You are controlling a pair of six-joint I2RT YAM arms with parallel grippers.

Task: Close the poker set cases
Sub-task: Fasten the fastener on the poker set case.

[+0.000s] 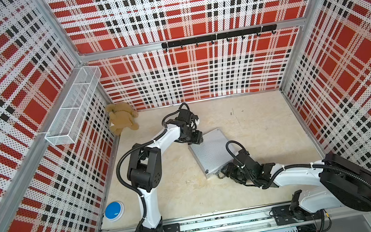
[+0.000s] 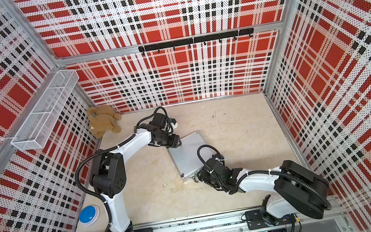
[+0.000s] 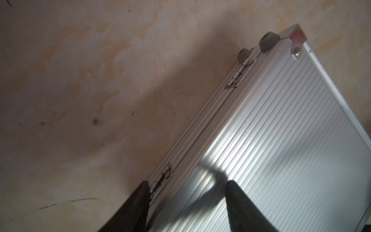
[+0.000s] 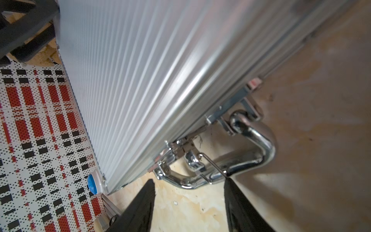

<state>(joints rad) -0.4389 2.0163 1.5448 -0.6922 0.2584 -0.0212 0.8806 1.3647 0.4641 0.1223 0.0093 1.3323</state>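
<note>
Two hinges on the case, left wrist view only.

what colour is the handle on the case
The handle is shiny chrome silver, clearest in the right wrist view.

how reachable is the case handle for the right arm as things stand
Probably yes. The right hand is open and sits just in front of the chrome handle, which sticks out from the edge of the case. Nothing lies between them.
</note>
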